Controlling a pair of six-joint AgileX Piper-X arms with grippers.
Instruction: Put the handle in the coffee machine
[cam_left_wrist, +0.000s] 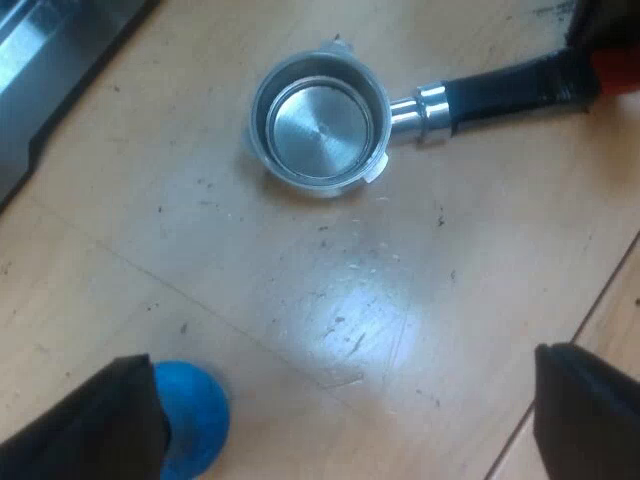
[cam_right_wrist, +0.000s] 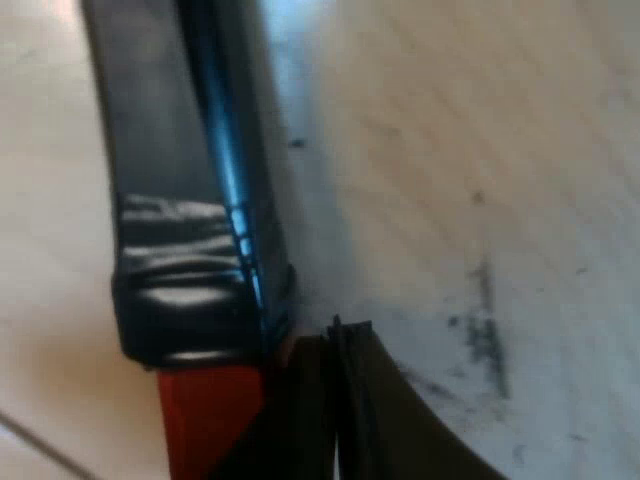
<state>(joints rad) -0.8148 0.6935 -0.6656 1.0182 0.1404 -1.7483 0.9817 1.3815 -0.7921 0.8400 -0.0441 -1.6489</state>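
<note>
Left gripper (cam_left_wrist: 340, 375) of mine hangs wide open, empty, near the portafilter (cam_left_wrist: 320, 125) and blue tamper (cam_left_wrist: 195, 415); right gripper (cam_right_wrist: 340, 410) at its red handle end (cam_right_wrist: 205, 420), grip unclear

left gripper (cam_left_wrist: 342, 360) has two matte black, wedge-shaped fingers (cam_left_wrist: 85, 425).

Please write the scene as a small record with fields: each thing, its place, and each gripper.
holder: metal holder lies loose on the wooden table, basket up, empty
handle: dark handle, its red end beside the right gripper
left: left gripper open above the table, holding nothing
tamper: blue tamper on the table by the left gripper
machine: espresso machine, its edge apart from the holder, which is not locked in
</note>
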